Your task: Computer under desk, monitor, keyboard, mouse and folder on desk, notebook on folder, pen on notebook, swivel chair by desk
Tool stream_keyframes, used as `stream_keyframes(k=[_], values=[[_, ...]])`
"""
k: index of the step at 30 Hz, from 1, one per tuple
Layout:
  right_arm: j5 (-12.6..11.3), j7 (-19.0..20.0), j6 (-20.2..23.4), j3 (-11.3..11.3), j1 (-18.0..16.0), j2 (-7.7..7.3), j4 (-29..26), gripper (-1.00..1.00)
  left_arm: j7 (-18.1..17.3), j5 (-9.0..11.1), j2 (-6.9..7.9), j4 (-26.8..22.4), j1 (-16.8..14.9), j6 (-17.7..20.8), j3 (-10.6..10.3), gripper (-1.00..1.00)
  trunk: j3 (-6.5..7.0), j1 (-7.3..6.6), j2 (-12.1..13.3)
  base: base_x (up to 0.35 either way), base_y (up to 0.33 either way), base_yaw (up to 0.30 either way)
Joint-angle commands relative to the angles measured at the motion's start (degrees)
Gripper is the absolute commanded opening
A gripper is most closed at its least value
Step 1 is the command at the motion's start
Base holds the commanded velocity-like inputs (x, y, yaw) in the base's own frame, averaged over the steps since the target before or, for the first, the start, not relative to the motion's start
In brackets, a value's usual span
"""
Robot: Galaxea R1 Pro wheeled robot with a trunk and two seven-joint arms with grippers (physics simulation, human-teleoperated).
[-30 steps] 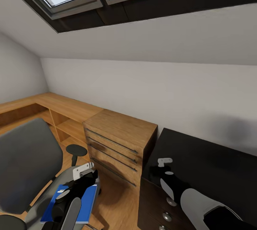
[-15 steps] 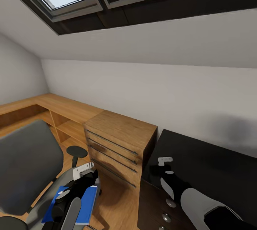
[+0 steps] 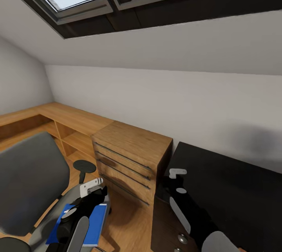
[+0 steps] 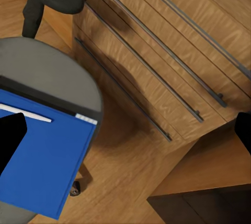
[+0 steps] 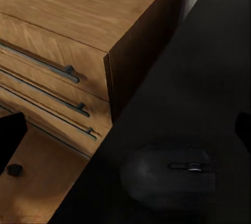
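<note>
Nearest the robot, the left claw hangs over the swivel chair, its fingertips spread wide and holding nothing, as the left wrist view shows. Under it the blue folder lies flat on the grey seat with the pale pen across it; the notebook cannot be made out. So the folder's move to the tabletop looks not yet done, and the stacking with it.

The right claw hovers above the black tabletop, also wide and empty. The right wrist view shows the dark mouse resting on that tabletop just below, so the mouse seems placed.

Beyond stands the wooden dresser, just beside the desk, then the low shelf unit along the wall.
</note>
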Motion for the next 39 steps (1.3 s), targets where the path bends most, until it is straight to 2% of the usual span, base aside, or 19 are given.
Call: stream_keyframes(k=[1,3,7,17,18,19,29,39], values=[[-0.5,-2.1,4.4,0.1,3.5,-0.07,-7.2,1.00,0.5,0.6,0.01,-0.1,0.0,0.1,-0.1,1.00,-0.07,0.01,0.0,0.000,0.000,0.000],[-0.6,-3.4,8.0,0.2,7.0,-0.07,-14.8,1.00,0.5,0.7,0.04,-0.1,0.0,0.1,-0.1,1.00,-0.07,0.01,0.0,0.000,0.000,0.000],[-0.7,-3.7,9.2,0.1,8.0,-0.07,-17.2,1.00,0.5,0.7,0.04,-0.1,0.0,0.1,-0.1,1.00,-0.07,0.01,0.0,-0.006,0.000,0.000],[-1.0,-3.6,9.0,-0.1,8.5,0.01,-18.3,1.00,0.5,0.7,0.00,-0.1,0.0,0.2,-0.1,1.00,-0.07,0.01,0.0,-0.269,0.024,0.000],[-1.4,-3.5,8.7,-2.0,8.5,-0.06,-18.3,1.00,0.5,0.6,0.10,-0.1,0.0,0.2,-2.0,1.00,-0.07,0.01,0.0,-0.327,0.021,-0.253],[-1.4,-3.5,8.7,-2.2,8.5,-0.06,-18.3,1.00,0.5,0.6,0.12,-0.1,0.0,0.2,-2.3,1.00,-0.07,0.01,0.0,-0.326,0.030,-0.267],[-2.5,-3.4,8.6,-5.1,8.5,-0.07,-18.1,1.00,0.5,0.6,0.23,-0.1,0.0,0.1,-2.8,1.00,-0.07,0.01,0.0,-0.274,0.155,-0.286],[-4.2,-3.4,8.6,-7.1,8.5,-0.07,-18.1,1.00,0.5,0.7,0.25,-0.1,0.0,0.1,-2.8,1.00,-0.07,0.01,0.0,-0.046,0.063,-0.295]])
